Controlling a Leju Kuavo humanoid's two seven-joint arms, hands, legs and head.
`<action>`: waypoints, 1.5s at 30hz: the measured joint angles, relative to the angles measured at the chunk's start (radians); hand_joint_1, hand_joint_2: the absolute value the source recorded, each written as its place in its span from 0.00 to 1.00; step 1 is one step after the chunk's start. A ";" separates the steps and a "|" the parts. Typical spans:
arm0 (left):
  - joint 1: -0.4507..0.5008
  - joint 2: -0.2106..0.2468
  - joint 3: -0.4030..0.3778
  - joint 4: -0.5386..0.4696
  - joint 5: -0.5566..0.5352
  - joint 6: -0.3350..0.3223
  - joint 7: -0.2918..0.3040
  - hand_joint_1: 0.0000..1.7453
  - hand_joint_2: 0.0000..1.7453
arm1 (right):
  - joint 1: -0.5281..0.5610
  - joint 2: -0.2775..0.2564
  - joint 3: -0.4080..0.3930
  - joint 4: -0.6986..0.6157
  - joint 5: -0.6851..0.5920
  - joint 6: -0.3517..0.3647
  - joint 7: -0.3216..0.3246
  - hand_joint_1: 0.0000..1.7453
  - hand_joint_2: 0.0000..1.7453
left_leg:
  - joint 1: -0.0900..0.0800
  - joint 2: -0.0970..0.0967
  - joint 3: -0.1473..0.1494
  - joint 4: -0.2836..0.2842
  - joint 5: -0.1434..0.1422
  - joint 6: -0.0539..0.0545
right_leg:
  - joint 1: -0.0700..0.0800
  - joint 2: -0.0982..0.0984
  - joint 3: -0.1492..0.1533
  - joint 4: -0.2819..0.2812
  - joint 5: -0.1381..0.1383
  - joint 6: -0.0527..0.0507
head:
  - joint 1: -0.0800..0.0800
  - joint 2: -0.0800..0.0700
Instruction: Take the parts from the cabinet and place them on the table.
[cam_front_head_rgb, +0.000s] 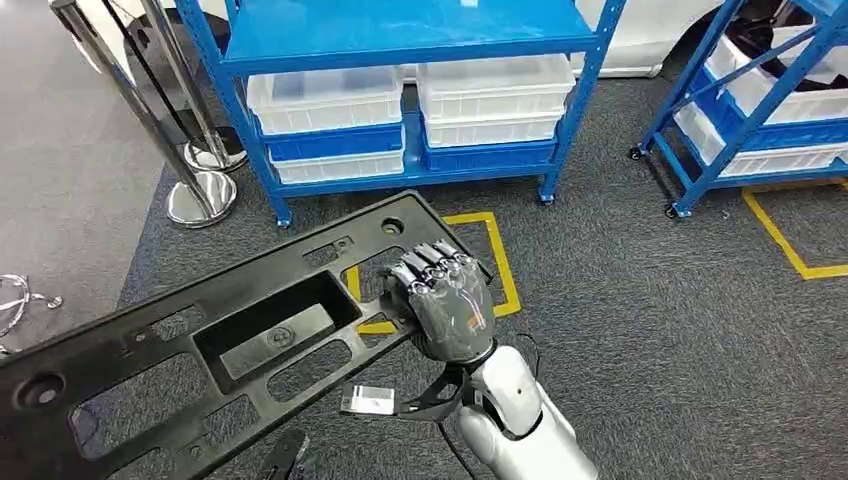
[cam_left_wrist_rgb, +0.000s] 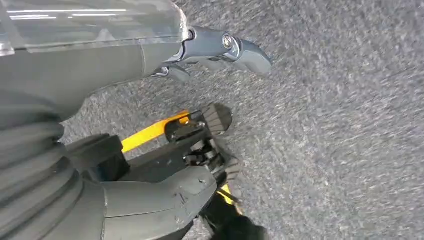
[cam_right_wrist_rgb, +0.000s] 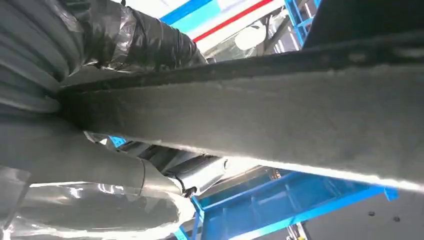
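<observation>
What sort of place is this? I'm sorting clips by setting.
Probably a factory or warehouse parts area: blue racks holding white bins, yellow floor tape on grey carpet, and a long black plastic part gripped by the right hand.

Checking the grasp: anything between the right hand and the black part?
Nothing visible. The right hand already grips the black part at its edge, fingers curled over the top. The table isn't in these views, so that path can't be judged.
</observation>
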 joint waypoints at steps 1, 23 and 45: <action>-0.001 0.000 0.000 0.000 0.000 0.000 0.000 0.00 1.00 | 0.001 0.000 0.001 -0.001 0.003 0.000 0.000 1.00 1.00 | -0.005 -0.001 -0.008 0.008 0.002 -0.007 | 0.008 0.003 0.004 -0.005 0.010 -0.010 | 0.000 0.000; -0.015 -0.002 -0.006 -0.001 -0.005 0.002 0.007 0.00 1.00 | -0.007 -0.001 0.006 -0.004 0.059 -0.006 -0.002 1.00 1.00 | -0.004 0.000 0.096 -0.065 -0.022 0.021 | 0.006 0.002 -0.132 0.070 0.017 -0.014 | 0.000 0.000; 0.001 -0.010 -0.008 -0.001 -0.007 0.005 0.011 0.00 1.00 | -0.010 -0.003 0.011 0.034 0.026 0.000 -0.014 1.00 1.00 | 0.005 -0.005 0.055 0.094 -0.087 -0.026 | 0.006 0.000 -0.094 0.001 0.081 -0.044 | -0.001 0.000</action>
